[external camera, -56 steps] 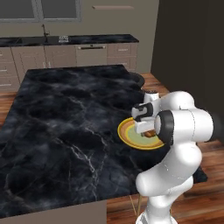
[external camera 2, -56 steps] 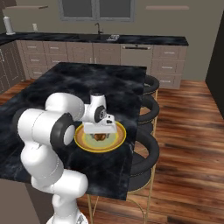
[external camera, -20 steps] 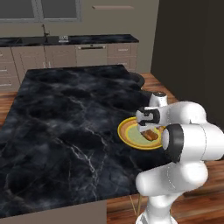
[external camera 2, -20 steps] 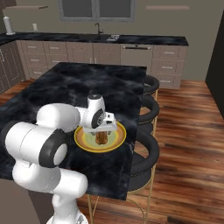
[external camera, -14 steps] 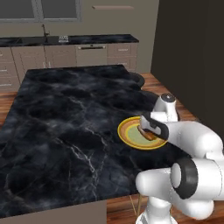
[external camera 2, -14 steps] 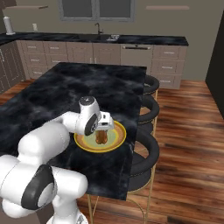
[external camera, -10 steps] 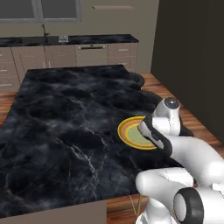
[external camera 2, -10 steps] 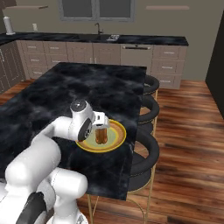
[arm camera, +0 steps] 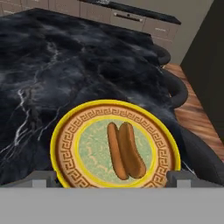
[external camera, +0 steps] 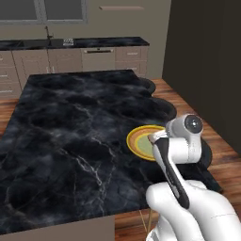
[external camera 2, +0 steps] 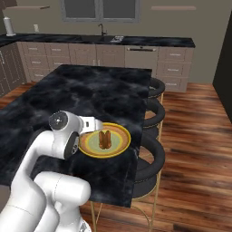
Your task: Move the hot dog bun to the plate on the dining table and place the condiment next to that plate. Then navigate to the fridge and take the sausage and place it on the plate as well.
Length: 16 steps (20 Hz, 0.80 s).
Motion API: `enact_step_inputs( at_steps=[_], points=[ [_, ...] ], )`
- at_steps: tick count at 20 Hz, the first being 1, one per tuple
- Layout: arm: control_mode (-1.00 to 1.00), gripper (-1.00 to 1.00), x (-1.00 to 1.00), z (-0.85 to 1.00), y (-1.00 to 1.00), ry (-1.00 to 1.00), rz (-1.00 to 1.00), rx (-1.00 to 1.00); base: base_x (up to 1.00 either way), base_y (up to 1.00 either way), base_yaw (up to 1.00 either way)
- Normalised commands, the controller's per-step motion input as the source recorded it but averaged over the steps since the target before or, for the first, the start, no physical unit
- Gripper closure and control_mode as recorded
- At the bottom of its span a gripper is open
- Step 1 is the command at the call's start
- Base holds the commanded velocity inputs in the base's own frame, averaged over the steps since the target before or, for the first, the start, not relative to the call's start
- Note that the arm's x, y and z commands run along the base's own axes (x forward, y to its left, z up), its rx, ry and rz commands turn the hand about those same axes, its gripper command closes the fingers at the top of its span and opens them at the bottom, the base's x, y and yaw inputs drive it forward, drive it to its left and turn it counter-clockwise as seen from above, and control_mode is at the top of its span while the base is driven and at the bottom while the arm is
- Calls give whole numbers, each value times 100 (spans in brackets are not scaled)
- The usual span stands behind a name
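Above the plate point(arm camera: 65, 131), arm folded back, claw point(arm camera: 111, 178) spread wide, bun point(arm camera: 131, 149) lying beneath.

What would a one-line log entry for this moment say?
gripper: jaws open, empty, above plate | plate: on dining table | hot dog bun: on plate

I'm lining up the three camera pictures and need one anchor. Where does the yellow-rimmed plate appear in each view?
Left base view: the plate lies right of centre on the table's near right part, its right side hidden behind the arm.
Right base view: the plate lies just left of centre, near the table's right edge.
Hand view: the plate lies in the lower middle.
Shared landmark: the black marble table beneath it.
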Motion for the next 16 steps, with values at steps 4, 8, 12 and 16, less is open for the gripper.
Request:
enact_step_inputs(
  at_steps=[4,8,12,16],
  points=[
    [-100,-100,-73,58,0,-12,0,2,0,0,0],
    [-100,-100,-56,50,6,-22,0,0,0,0,0],
    [-100,-100,-46,28,9,-27,0,0,0,0,0],
    [-100,-100,-21,-2,19,-4,0,-1,0,0,0]
  ],
)
